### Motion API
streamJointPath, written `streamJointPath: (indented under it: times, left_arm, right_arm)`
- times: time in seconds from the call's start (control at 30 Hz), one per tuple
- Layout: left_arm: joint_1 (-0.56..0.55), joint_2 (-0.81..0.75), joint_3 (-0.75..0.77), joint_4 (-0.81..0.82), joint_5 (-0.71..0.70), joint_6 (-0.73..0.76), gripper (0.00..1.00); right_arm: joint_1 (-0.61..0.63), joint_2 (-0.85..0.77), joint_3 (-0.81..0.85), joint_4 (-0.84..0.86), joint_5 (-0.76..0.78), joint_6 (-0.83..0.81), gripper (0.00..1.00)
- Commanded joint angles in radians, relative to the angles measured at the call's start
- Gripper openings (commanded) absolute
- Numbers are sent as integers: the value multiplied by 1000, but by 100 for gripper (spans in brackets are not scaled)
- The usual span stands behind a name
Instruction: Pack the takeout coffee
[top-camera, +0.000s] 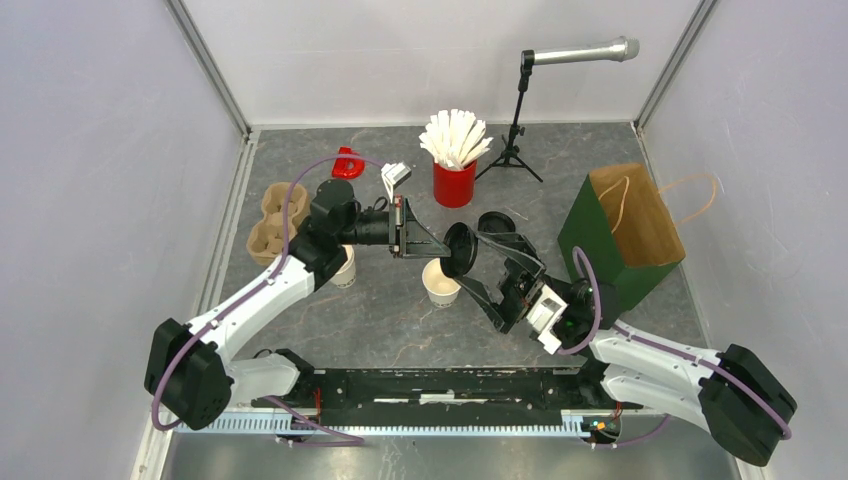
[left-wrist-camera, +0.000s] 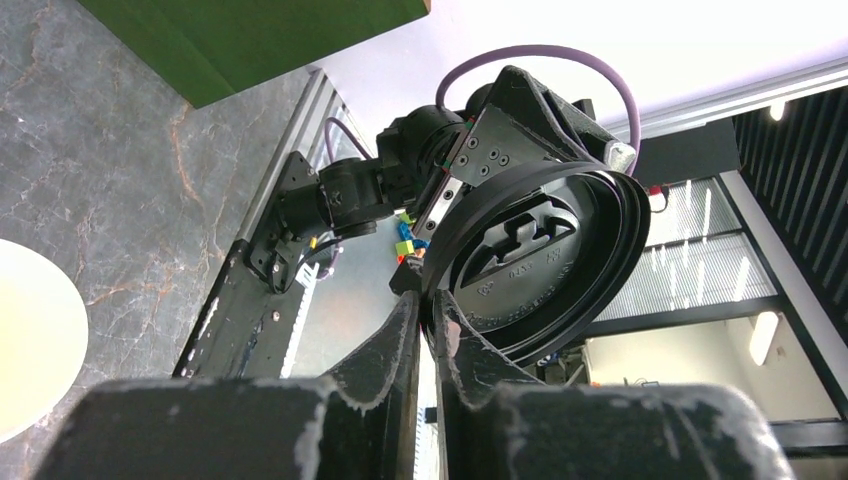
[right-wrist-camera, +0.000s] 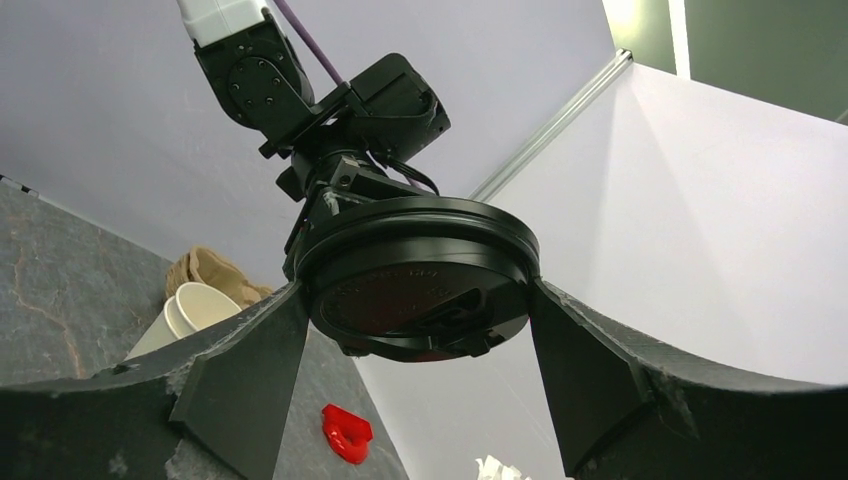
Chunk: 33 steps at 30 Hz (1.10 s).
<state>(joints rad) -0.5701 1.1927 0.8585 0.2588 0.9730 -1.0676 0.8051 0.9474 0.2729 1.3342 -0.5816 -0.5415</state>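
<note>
Left jaws (left-wrist-camera: 425, 330) are pinching the thin, light, slippery lid (left-wrist-camera: 545, 265) at its rim; right jaws (right-wrist-camera: 415, 345) are flanking it at three and nine o'clock, spread.

Lid (top-camera: 460, 249) above cup (top-camera: 440, 283), between end effectors

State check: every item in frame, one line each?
Lid: edge pinched in left gripper, between right gripper's spread fingers.
Second lid: on table.
Centre cup: upright, uncovered.
Left cup: upright, uncovered.
Paper bag: open.
Cup carrier: nothing in it.
</note>
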Motion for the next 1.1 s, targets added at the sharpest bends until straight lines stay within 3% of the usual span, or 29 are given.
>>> streamJointPath:
  times: [0.0,0.3,0.47,0.5,0.53,0.7,0.87,1.07]
  left_arm:
    - [-6,-13,-9,29,0,-20,18]
    - [-4,-20,24,-70,-46,61,39]
    - [4,-34,117,-318,-195,246,70]
    - [4,-40,138,-389,-247,296,89]
    - [4,-51,162,-442,-318,335,100]
    - [5,-115,203,-630,-600,523,100]
    - [4,-204,159,-751,-850,666,100]
    - [4,-332,53,-822,-1003,783,100]
  right_arm:
    - [7,3,-24,80,24,26,85]
    - [8,0,-41,53,84,102,81]
    - [8,-37,-57,-43,154,169,78]
    - [8,-47,-61,-69,172,186,77]
    - [8,-58,-62,-103,184,198,77]
    - [8,-120,-15,-363,286,285,76]
    - [9,-118,164,-877,411,366,75]
    - [8,-11,450,-1435,504,453,75]
